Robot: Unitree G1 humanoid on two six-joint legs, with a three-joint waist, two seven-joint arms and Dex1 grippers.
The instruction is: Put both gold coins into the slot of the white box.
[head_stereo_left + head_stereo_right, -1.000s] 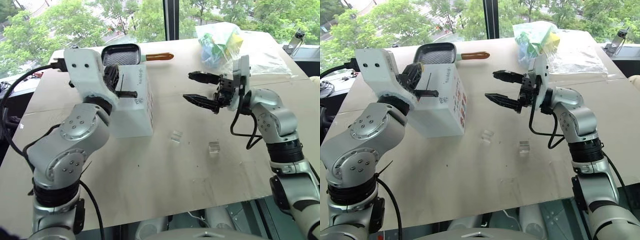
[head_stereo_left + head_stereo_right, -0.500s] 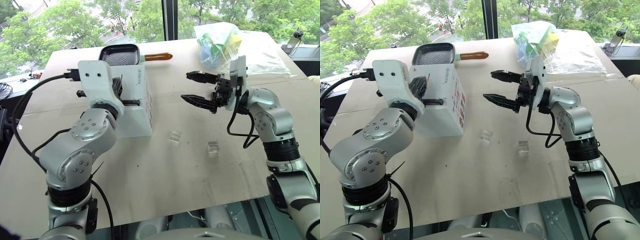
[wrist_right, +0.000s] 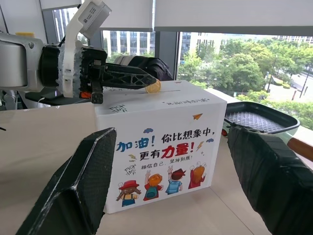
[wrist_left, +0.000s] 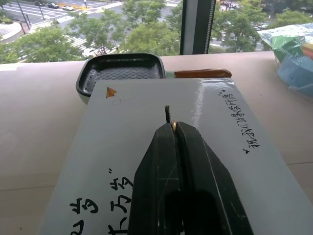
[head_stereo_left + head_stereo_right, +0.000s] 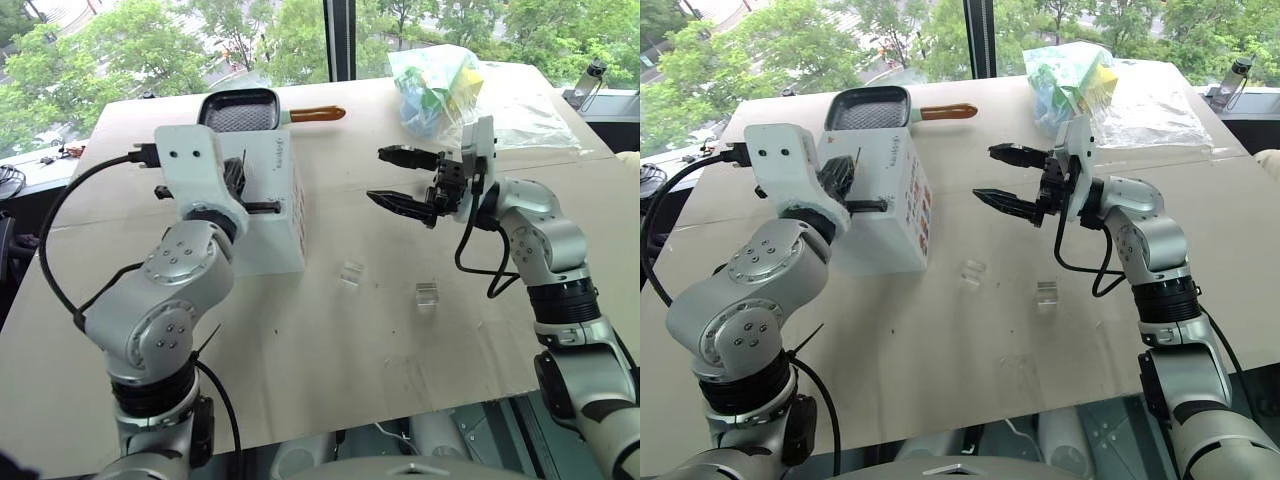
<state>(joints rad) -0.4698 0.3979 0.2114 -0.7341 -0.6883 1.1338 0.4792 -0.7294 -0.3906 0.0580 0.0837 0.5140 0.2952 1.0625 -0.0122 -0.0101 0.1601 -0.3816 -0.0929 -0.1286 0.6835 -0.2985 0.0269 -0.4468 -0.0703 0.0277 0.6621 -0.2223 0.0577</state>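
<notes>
Gold coin point(image 3: 153, 87) pinched in the left gripper point(image 4: 174, 125) over the white box point(image 3: 161, 142).
Right gripper point(image 5: 392, 178) gapes wide at the box's three o'clock, empty.

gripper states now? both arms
Left gripper: shut on a small round gold coin, over the large white box.
Right gripper: open, empty.

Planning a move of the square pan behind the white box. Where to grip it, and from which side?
Grip the orange handle: a slim bar jutting from the pan toward the robot's right, over bare table. Probably come from above with the open right gripper, fingers across the bar. The white box blocks the near side.
</notes>
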